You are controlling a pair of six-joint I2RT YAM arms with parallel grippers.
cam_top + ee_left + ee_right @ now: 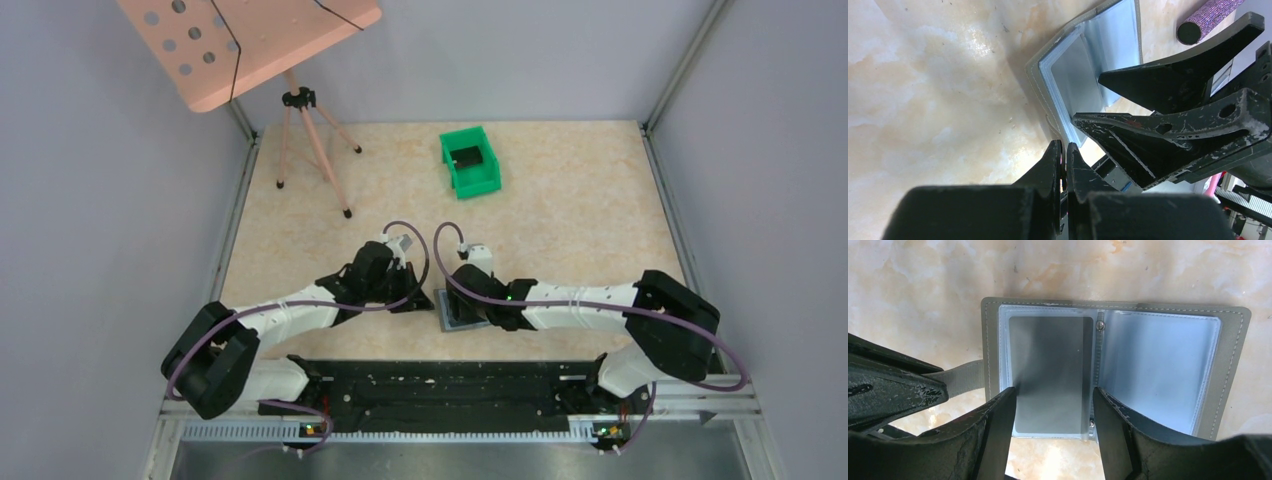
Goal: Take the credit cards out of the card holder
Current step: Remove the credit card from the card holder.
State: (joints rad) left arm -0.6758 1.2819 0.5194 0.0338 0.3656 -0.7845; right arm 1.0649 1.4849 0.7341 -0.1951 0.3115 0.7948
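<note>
We find the card holder (462,312) lying open on the counter (580,220), near the front edge. The left end effector (1064,147) sits just left of the card holder. The right end effector (1053,395) straddles its left-hand page at the near edge. A bin (470,160) stands well behind the card holder, a tripod stand (300,100) behind-left, and a cylinder (1208,20) near its right side.

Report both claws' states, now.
Left claw: shut; whether it pinches the strap of the card holder cannot be told.
Right claw: open, holding nothing, fingers either side of the dark card.
</note>
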